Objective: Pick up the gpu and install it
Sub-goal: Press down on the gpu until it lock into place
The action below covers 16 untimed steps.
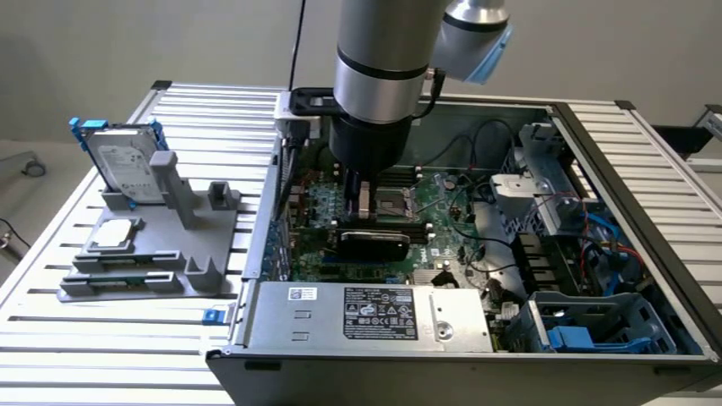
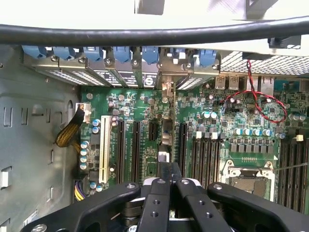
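Green gpu [image 1: 373, 244]: small thin circuit card with a black rounded cooler cover on one face; standing on edge inside the open grey metal computer case [image 1: 338, 385], low over the green motherboard [image 1: 434, 199], just beside the square silver processor socket [image 1: 396, 202].
Gripper [image 1: 363, 207]: black, at the end of the grey cylindrical robot arm [image 1: 378, 76]; reaching straight down into the case, directly above the gpu.
Jaws: shut and empty above the gpu, black fingers [image 2: 154, 203] drawn together over it.
Card from the wrist camera: edge-on, lying among the long black expansion slots [image 2: 135, 150] and pointing toward the row of blue latches [image 2: 120, 52] on the rear wall; seated or not, cannot tell.
Power supply [image 1: 373, 313]: silver box with a black label, at the near side of the case, just in front of the gpu.
Table [image 1: 192, 110]: ribbed aluminium top, under the case.
Grey plastic fixture [image 1: 169, 245]: on the table at the exterior view's left of the case; carrying an upright silver hard drive in a blue frame [image 1: 118, 161] and a small square silver processor chip [image 1: 117, 234] lying flat, both well apart from the gripper.
Blue plastic drive cage [image 1: 598, 326]: in the case corner at the exterior view's right.
Red twisted wire pair [image 2: 256, 96]: looping over the motherboard near the rear ports.
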### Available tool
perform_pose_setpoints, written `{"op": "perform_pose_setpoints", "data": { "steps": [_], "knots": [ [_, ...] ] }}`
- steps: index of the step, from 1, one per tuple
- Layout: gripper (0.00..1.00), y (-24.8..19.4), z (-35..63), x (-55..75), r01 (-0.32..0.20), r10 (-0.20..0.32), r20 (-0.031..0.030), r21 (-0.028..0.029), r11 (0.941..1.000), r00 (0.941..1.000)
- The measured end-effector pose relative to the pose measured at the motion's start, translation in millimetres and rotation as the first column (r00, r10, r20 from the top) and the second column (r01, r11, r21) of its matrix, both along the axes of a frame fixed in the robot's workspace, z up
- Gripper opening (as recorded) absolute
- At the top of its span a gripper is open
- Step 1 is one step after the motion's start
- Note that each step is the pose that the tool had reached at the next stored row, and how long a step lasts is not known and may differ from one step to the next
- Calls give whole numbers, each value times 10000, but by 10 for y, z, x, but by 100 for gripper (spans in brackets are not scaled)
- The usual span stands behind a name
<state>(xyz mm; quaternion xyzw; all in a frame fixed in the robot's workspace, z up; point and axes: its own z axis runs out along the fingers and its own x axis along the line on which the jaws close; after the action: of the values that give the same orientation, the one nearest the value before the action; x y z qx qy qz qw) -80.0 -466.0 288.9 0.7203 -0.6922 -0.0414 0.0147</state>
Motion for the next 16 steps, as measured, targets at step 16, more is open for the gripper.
{"op": "perform_pose_setpoints", "data": {
  "steps": [16],
  "knots": [
    [11, 58, -54, -10, -3, 3, 30, -1, 10000, 10000]
  ]
}}
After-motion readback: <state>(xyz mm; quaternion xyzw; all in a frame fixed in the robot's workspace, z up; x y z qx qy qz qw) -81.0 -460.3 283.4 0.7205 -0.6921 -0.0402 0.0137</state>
